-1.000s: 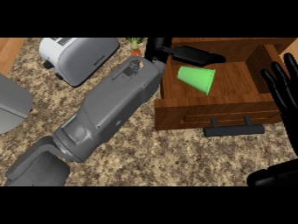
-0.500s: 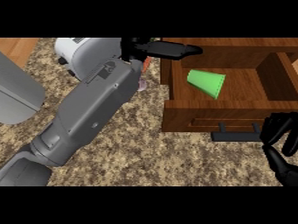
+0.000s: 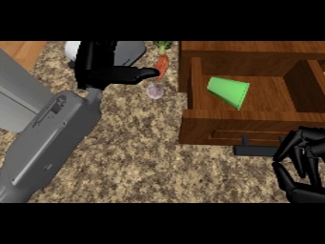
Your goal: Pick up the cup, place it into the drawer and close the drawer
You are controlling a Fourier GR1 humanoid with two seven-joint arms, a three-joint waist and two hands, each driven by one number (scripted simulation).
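Note:
A green cup (image 3: 228, 92) lies on its side inside the open wooden drawer (image 3: 299, 102), toward its left part. Nothing holds it. My left hand (image 3: 98, 66) is over the counter to the left of the drawer, fingers straight and thumb pointing right, holding nothing. My right hand (image 3: 307, 164) is at the lower right, just in front of the drawer's front panel. Its fingers are curled, close to the right end of the black handle (image 3: 255, 150) but not wrapped round it.
A carrot (image 3: 162, 65) and a small pale purple bulb (image 3: 154, 90) lie on the speckled counter (image 3: 144, 157) between my left hand and the drawer. A white and grey appliance (image 3: 133, 50) stands at the back, and a grey slab (image 3: 6, 97) at the left.
My left arm has drawn back to the left, away from the drawer, leaving the cup inside. My right hand has dropped to the drawer's front and curled its fingers by the handle.

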